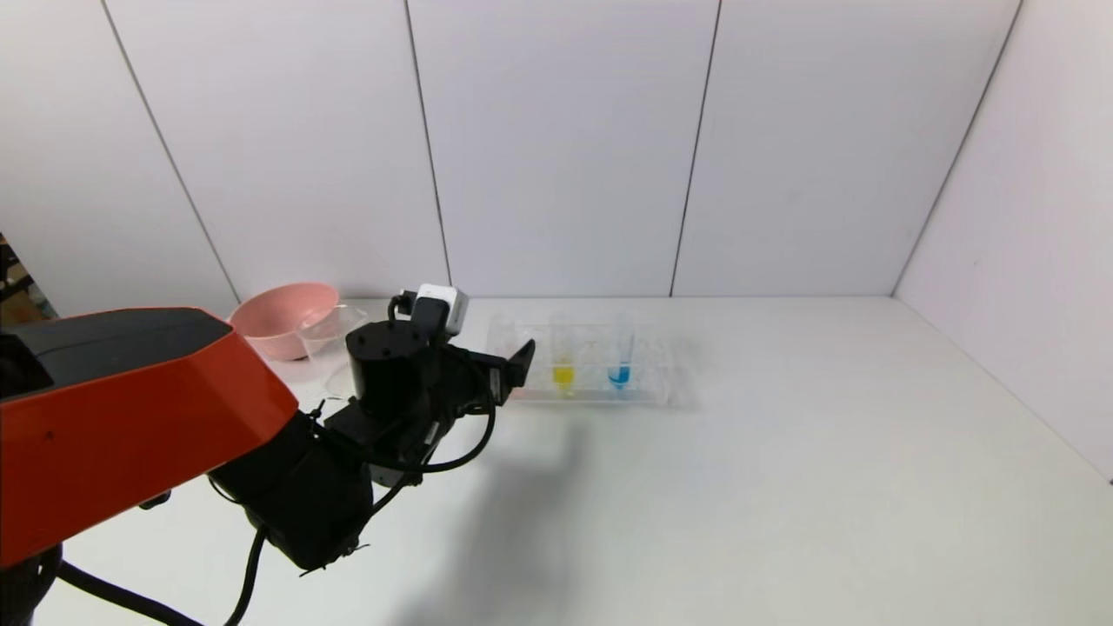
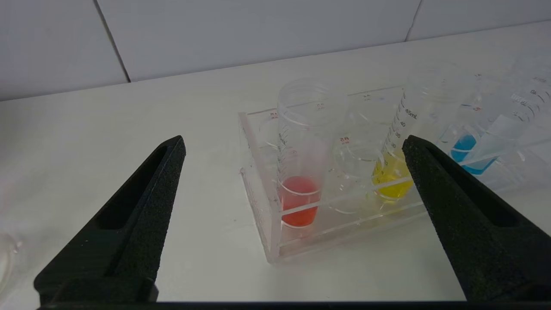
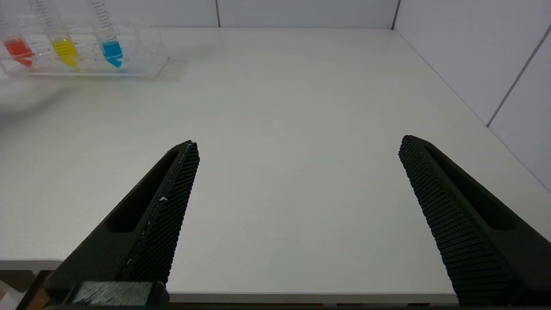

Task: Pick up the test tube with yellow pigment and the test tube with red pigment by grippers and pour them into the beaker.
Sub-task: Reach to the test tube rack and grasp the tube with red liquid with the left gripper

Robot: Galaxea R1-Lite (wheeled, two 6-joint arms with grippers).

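Left gripper (image 2: 292,150), jaws spread wide, faces the test tube with red pigment (image 2: 301,172) standing in the rack (image 2: 267,206), the test tube with yellow pigment (image 2: 398,150) beside it. Off-centre closure could tilt the tube or shift the rack. Right gripper (image 3: 297,146) hangs spread and idle, well apart.

White table (image 1: 783,487): rack (image 1: 600,396), bowl (image 1: 283,317), beaker (image 1: 326,335)

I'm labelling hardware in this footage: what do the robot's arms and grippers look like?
The left arm has an orange-red shell with a dark grey top, then black joints with loose black cables and a small white-grey camera box at the wrist. The left gripper has two pointed, matte black, grainy fingers with hollow slots. The right gripper matches, its pads finely cross-hatched.
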